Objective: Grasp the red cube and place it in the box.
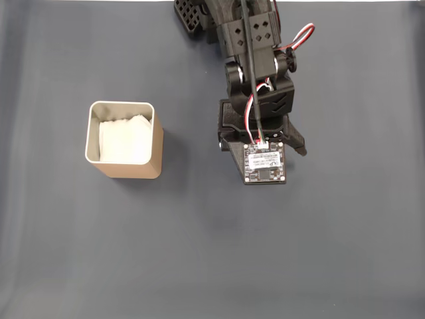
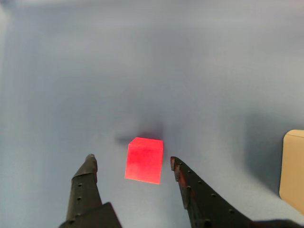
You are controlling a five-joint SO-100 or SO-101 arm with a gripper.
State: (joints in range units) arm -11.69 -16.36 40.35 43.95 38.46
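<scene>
Red cube (image 2: pixel 144 160) sits on the grey-blue table (image 2: pixel 95 71) in the wrist view, low in the frame and a little left of centre, with a soft shadow just behind it.

Going left to right in that view: the left black finger (image 2: pixel 85 183) rises from the bottom edge, then a gap of bare table, then the cube, then the right black finger (image 2: pixel 194 192), and at the far right edge a tan corner of the box (image 2: pixel 293 166). The gripper (image 2: pixel 130 161) is spread wide, with the cube between its tips and neither finger touching it.

In the fixed view, left to right again: the box (image 1: pixel 126 167) stands upright on the table (image 1: pixel 66 266), its pale rim open upward and white lining visible inside. Well apart to its right, the black arm (image 1: pixel 255 66) reaches down from the top edge, its small circuit board (image 1: pixel 263 163) facing the camera.
</scene>
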